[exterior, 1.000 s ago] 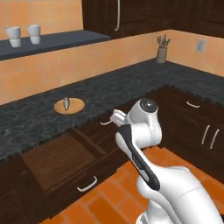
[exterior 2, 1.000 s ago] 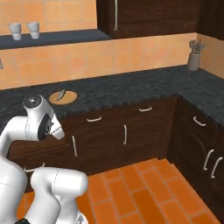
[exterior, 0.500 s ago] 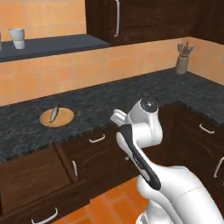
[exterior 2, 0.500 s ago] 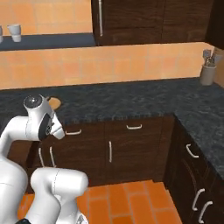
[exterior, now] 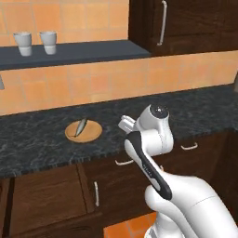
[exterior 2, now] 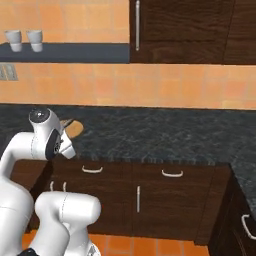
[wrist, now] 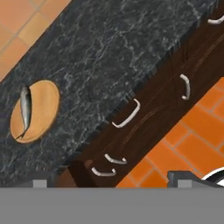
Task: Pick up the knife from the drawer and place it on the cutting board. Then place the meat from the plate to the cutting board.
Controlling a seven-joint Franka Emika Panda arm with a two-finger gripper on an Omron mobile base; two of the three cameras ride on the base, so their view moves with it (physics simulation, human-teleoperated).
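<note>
While the two-finger dark gripper [wrist: 111, 180] hung with fingers wide apart and empty, the slender silver-grey fish [wrist: 25, 111] lay on the round tan wooden plate [wrist: 43, 110], well apart, bare dark speckled stone counter [wrist: 118, 57] around the plate.

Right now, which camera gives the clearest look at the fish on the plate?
The hand view: the fish lies whole along the plate, its tail visible. The left base view shows it small and slanted across the plate. The right base view shows just part of the plate and fish behind the arm.
</note>
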